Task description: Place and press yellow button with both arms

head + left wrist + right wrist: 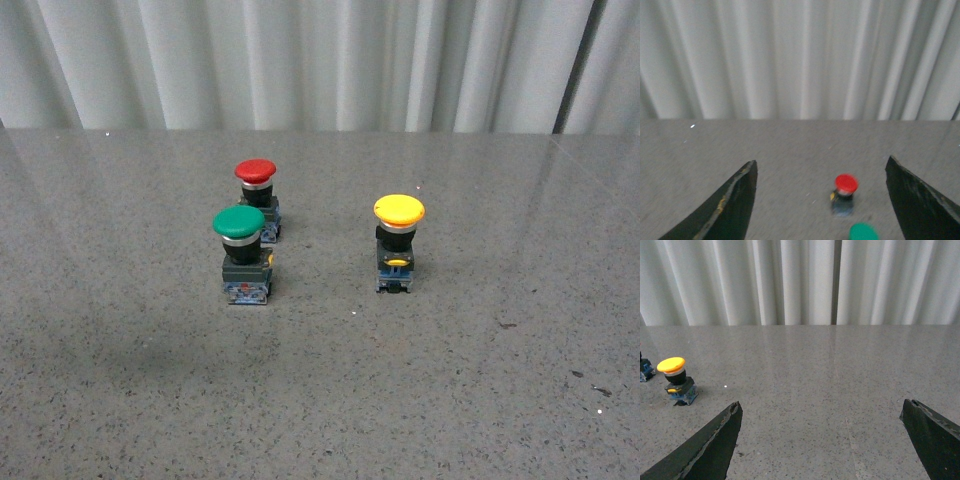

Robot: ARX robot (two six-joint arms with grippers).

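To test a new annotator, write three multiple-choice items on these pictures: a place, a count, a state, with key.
1. In the front view, where does the yellow button stand from the green button?
A. to its right
B. to its left
C. on top of it

2. How many pushbuttons stand on the table?
A. two
B. three
C. five

3. How are the left hand and the right hand?
A. both shut on buttons
B. one shut
C. both open, empty

1 A: yellow is further right.
2 B: red button, green, yellow.
3 C: each wrist view shows it spread wide, gripping nothing.
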